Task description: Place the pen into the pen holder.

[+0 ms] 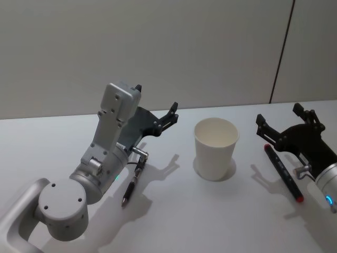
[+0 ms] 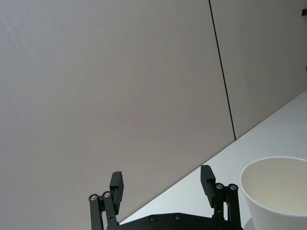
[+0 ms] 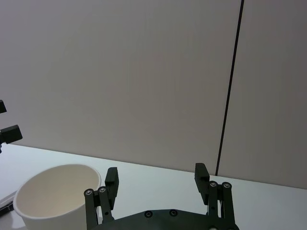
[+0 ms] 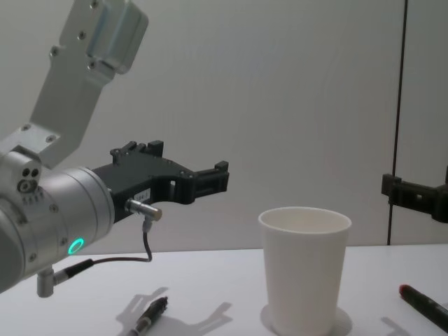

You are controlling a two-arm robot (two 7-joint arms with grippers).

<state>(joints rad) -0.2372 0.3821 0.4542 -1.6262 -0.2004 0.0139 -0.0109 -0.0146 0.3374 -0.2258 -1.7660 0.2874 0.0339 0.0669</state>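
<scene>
A white table (image 1: 210,221) carries an upright paper cup (image 1: 216,148) at centre frame, a red-tipped pen (image 1: 283,173) at right, and a dark pen (image 1: 130,190) at lower left.

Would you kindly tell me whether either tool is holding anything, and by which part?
Nothing is held: the left tool and right tool both hang open and empty above the white table, where the dark pen and the red-tipped black pen lie.

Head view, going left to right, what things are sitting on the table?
dark pen → white pen holder → black pen with red ends
</scene>
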